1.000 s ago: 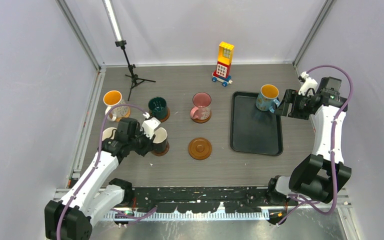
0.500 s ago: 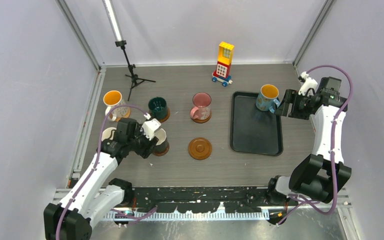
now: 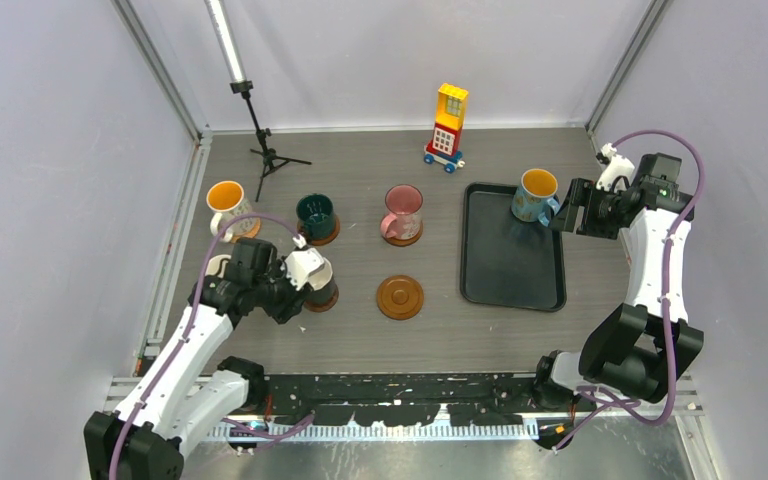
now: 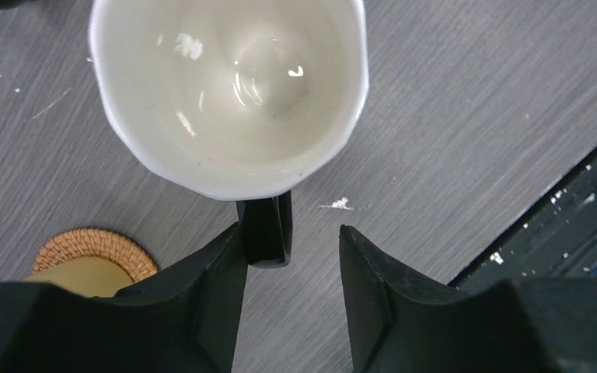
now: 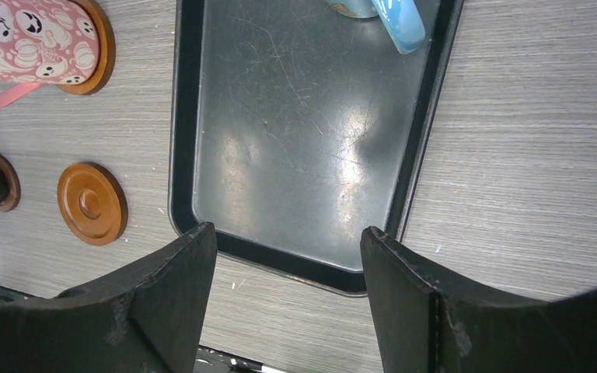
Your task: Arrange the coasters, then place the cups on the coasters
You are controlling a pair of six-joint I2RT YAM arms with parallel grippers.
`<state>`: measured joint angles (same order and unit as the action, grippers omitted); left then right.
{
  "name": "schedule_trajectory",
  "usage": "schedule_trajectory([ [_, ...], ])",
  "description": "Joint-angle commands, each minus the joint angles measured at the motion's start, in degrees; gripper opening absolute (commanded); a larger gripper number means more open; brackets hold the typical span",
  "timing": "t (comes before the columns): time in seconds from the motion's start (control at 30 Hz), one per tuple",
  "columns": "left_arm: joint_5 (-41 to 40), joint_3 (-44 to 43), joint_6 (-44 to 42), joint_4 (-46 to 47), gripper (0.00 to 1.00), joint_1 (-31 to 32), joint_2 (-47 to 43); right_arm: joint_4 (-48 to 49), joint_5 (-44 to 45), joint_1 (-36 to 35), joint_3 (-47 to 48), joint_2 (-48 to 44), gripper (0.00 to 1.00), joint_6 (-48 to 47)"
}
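Observation:
A cream cup with a black outside stands on a coaster near the left middle. My left gripper is open at that cup's black handle; the handle touches one finger and a gap shows at the other. One bare brown coaster lies mid-table. A pink cup, a dark green cup and a white cup with orange inside each sit on coasters. A pale yellow cup rests on a woven coaster. My right gripper is open beside the blue cup.
The blue cup stands in the far corner of a black tray at the right. A yellow-red toy block tower stands at the back middle, and a small black tripod with a light bar at the back left.
My left gripper has opened but is still at the cream cup's handle. The cup stays on its coaster. The right arm has not moved.

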<state>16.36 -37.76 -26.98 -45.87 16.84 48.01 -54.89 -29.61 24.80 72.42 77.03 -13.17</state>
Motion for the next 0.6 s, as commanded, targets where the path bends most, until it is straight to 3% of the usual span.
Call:
schedule_trajectory([
  [0.0, 4.8, -3.2, -4.5, -4.9, 0.47, -0.1, 0.4, 1.3, 0.0, -0.4, 2.1, 0.0, 0.73, -0.5],
  [0.23, 8.0, -4.2, -7.5, -8.4, 0.41, -0.1, 0.2, 1.3, -0.1, -0.4, 2.1, 0.2, 0.73, -0.7],
  [0.43, 2.4, -6.4, -3.9, -8.1, 0.65, -0.1, -0.8, 1.9, 1.9, -0.4, 2.8, 1.3, 0.73, -0.7],
  [0.57, 1.1, -10.5, -1.4, -8.4, 0.72, -0.2, -2.2, 4.0, 7.4, -0.8, 4.1, 3.0, 0.73, -0.4],
])
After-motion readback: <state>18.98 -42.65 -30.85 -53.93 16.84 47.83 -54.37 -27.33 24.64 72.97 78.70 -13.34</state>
